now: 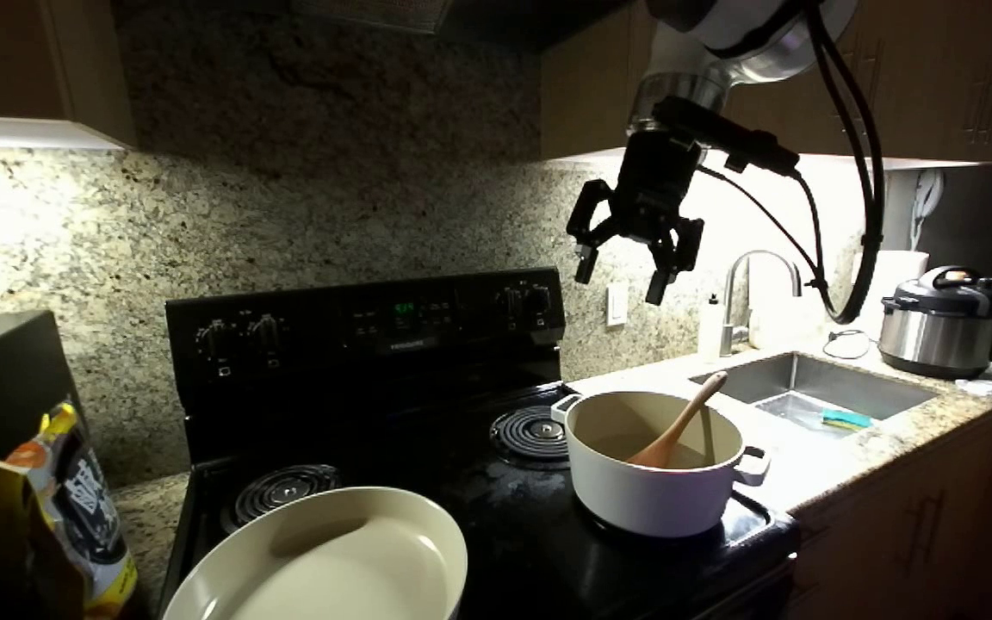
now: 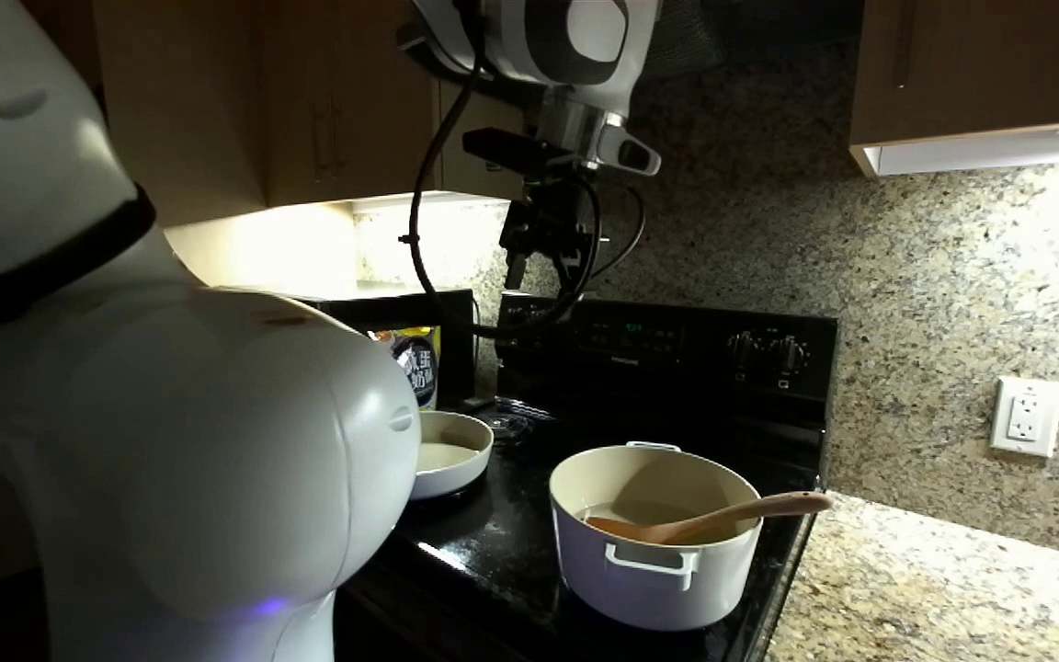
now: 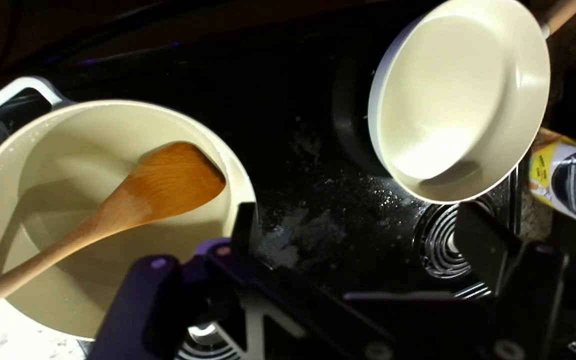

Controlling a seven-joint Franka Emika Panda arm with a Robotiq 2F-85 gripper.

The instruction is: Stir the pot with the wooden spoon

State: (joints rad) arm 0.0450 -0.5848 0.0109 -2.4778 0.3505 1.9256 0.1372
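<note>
The round white pot stands on the black stove at its front corner beside the counter, seen in both exterior views and at the left of the wrist view. Inside it rests the wooden spoon, its flat head down in the pot and its handle leaning out over the rim. My gripper hangs well above the stove, behind and higher than the pot. Its fingers are spread wide with nothing between them, as the wrist view shows. No contact with pot or spoon is visible.
A cream oval pan sits on the stove's other side, a snack bag beyond it. The stove's control panel rises behind. A sink and a steel cooker are along the counter. Cabinets hang overhead.
</note>
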